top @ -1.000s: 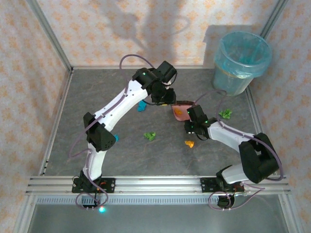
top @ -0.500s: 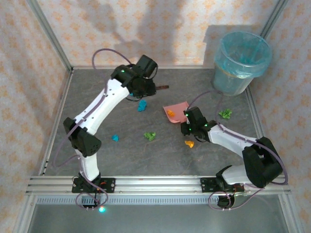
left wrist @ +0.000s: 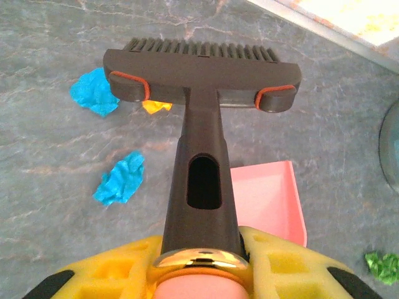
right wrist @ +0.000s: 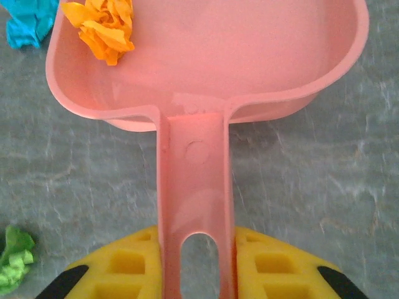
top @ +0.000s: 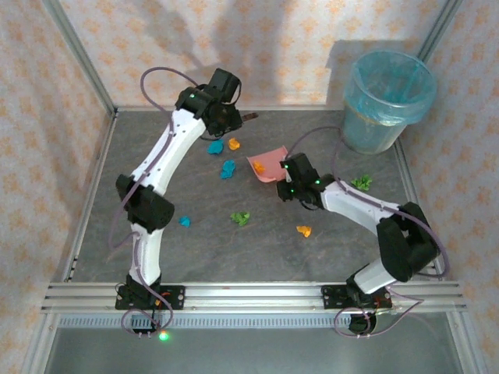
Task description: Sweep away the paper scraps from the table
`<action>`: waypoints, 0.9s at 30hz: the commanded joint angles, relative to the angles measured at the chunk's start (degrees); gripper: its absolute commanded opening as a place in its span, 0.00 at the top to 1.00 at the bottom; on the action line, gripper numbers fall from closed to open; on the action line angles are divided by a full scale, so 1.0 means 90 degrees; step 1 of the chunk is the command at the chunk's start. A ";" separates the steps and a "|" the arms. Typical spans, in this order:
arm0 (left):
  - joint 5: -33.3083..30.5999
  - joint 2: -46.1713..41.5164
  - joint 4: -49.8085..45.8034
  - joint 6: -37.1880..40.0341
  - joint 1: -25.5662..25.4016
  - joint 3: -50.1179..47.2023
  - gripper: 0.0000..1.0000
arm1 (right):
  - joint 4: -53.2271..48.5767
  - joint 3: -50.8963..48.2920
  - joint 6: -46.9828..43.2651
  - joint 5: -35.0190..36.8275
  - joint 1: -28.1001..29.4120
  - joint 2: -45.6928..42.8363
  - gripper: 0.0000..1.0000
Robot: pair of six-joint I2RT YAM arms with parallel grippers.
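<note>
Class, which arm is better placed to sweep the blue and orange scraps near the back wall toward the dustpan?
Left. The left gripper holds the brush, whose head is right beside an orange scrap and a blue scrap. The right gripper holds the dustpan, its mouth facing them, so it should just receive.

Stretches the left arm far toward the back, elbow raised and wrist tipped down, with the left gripper clamped on the handle of a dark brown hand brush. Folds the right arm inward and low, with the right gripper closed on the handle of a pink plastic dustpan.
</note>
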 commanded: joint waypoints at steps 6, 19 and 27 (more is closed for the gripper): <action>0.0327 0.1183 -0.0377 -0.0202 0.0095 0.1535 1.00 | -0.0667 0.1012 -0.0463 0.0147 0.0016 0.1101 1.00; 0.0155 0.1181 -0.0431 -0.0153 0.0120 0.1278 1.00 | -0.0319 0.0954 -0.0705 -0.0035 0.0016 0.1493 1.00; 0.0131 0.1166 -0.0517 -0.0048 0.0137 0.1115 1.00 | -0.0268 0.0906 -0.0700 -0.0026 0.0016 0.1461 1.00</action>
